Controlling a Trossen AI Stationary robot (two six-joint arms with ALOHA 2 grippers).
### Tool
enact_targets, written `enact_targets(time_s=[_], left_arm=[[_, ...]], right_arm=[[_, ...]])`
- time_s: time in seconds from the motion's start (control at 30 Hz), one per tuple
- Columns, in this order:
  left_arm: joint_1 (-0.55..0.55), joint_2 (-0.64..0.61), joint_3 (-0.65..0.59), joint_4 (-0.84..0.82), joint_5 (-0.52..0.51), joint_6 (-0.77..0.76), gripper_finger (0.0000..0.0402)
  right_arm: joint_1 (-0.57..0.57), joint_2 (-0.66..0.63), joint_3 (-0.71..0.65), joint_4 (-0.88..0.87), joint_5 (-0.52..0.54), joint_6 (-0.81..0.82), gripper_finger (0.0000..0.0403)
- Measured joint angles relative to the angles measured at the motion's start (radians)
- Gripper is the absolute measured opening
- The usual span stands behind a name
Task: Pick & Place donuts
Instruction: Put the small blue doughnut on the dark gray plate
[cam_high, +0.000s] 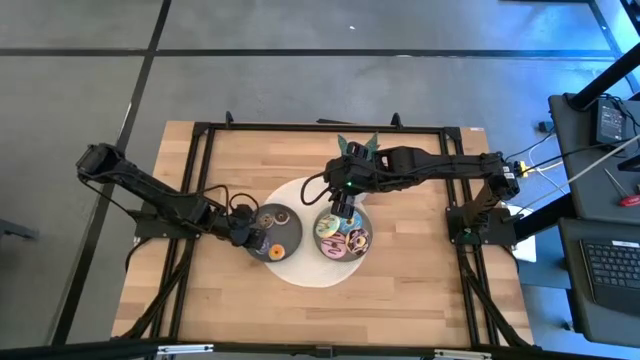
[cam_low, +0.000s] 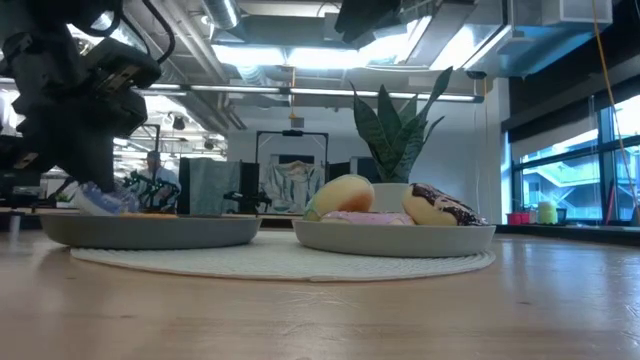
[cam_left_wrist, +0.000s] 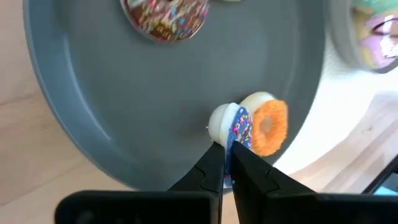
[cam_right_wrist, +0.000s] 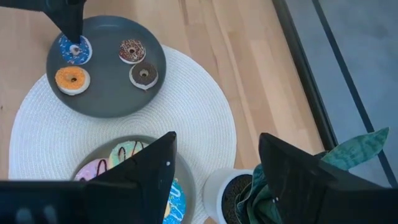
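four donuts are seen in the left dish; the blue donut, at its ten o'clock, is pinched by the left gripper. several are left in the right dish, under the part-open right gripper.

Left hand over left dish; right hand over donuts.

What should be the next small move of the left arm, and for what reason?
Probably open the left gripper and lift away. Its fingers are shut on the blue donut, which already sits on the grey dish beside the orange donut. The right gripper waits open above the other dish.
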Motion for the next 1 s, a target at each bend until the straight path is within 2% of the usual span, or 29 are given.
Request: enact_targets(time_s=[0.5, 0.83, 1.0], left_arm=[[-0.001, 0.068, 0.0, 0.04, 0.01, -0.014, 0.0021], [-0.001, 0.067, 0.0, 0.039, 0.02, -0.015, 0.0041], [-0.001, 0.067, 0.0, 0.038, 0.032, -0.026, 0.0065]], right_arm=[[0.0, 0.0, 0.0, -0.008, 0.0, -0.002, 0.023], [0.0, 0.0, 0.0, -0.015, 0.0, -0.002, 0.023], [0.0, 0.0, 0.0, -0.017, 0.0, -0.002, 0.0229]])
